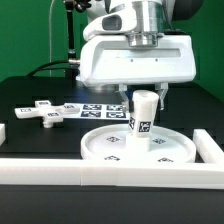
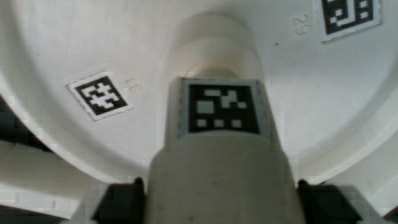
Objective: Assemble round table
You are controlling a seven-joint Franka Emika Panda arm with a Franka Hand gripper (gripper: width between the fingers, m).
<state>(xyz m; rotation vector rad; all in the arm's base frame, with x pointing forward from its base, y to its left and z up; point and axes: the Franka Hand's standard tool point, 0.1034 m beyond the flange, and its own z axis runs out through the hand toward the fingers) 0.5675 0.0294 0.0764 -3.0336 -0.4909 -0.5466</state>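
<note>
My gripper [image 1: 143,98] pinches the short post [image 1: 142,120], upright at the middle of the round disc [image 1: 100,152]. I judge I'm seating it; next comes letting go of it. The cross-shaped foot [image 1: 44,112] lies off the disc, toward the exterior view's left.

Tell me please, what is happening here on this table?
The Panda arm's gripper holds the short cylindrical post upright, with its jaws closed on the post's upper end. The post's lower end is at the middle of the large rimmed round disc, which lies flat on the table. The pictures do not show whether the post is fully seated. The small cross-shaped foot lies apart toward the exterior view's left, beside the marker board, and nothing is holding it.
</note>
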